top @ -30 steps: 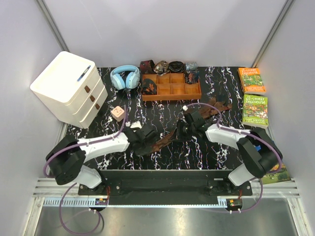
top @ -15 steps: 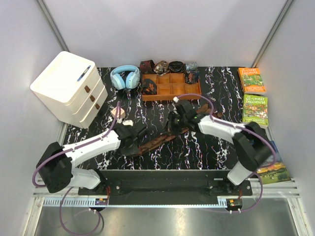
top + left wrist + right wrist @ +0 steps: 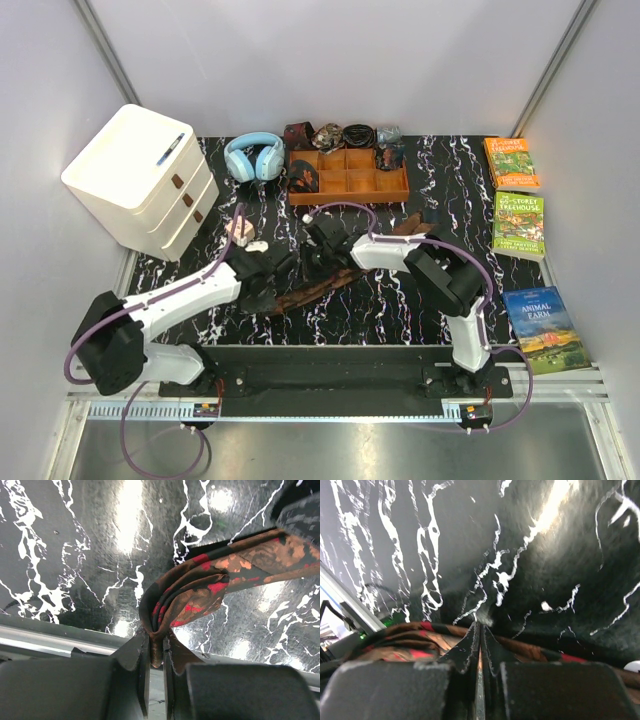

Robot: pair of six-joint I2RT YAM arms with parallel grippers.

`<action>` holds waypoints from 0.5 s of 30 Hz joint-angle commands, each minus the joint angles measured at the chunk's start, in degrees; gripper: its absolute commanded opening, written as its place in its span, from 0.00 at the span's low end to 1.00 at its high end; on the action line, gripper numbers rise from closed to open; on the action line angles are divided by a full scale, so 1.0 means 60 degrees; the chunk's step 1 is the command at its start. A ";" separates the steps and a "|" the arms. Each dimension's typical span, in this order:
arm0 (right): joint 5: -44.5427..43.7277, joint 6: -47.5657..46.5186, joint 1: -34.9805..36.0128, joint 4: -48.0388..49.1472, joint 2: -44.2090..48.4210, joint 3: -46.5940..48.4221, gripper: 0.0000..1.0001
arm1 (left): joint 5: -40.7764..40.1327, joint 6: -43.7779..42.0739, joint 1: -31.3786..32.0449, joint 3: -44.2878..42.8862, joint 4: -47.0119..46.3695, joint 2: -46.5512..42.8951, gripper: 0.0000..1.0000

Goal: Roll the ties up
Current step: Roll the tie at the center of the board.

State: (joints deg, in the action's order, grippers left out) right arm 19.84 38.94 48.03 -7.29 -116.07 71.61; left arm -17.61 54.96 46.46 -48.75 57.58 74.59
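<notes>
The black, white-veined tabletop (image 3: pixel 400 310) spreads out in front of me. A white drawer unit (image 3: pixel 140 180) stands at its far left corner, and three books (image 3: pixel 518 225) lie along the right edge. At the back sits the orange-brown wooden tray (image 3: pixel 350 197), with light blue headphones (image 3: pixel 253 156) just to its left.

The tie (image 3: pixel 318 288) lies out on the tabletop in front of the tray, well apart from it. It is a dark brown band with reddish-tan patches, and it slants from near my left arm up and to the right, passing under my right arm.

My left hand (image 3: pixel 156 652) is clamped on the near end of the tie. Its fingers (image 3: pixel 144 655) are drawn close together, pinching a folded loop of fabric, and the rest of the band trails away to the right above the marble.

My right hand (image 3: pixel 479 640) has reached across to the middle of the tabletop, close to my left one. Its fingers (image 3: pixel 492 647) are pressed together with only a sliver of a gap. The patterned fabric runs out on both sides of them, as the band passes beneath them.
</notes>
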 commanded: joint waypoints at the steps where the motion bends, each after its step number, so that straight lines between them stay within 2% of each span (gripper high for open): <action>1: 0.0005 0.0190 -0.0066 -0.0089 0.0301 -0.0611 0.06 | -0.0186 -0.0487 -0.0315 -0.0049 0.0071 -0.0521 0.01; 6: 0.0005 0.0278 -0.0066 -0.0074 0.0361 -0.1315 0.05 | -0.0288 -0.0649 -0.0550 -0.0005 0.0042 -0.0581 0.01; 15: -0.0024 0.0483 -0.0066 -0.0264 0.0873 -0.1052 0.04 | -0.0405 -0.0766 -0.0565 0.0054 -0.0163 -0.0010 0.00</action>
State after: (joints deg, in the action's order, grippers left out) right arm 21.67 42.09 47.62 -4.25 -113.78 65.65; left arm -17.85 51.57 43.38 -48.71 57.32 73.19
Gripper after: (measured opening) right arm 0.044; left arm 0.126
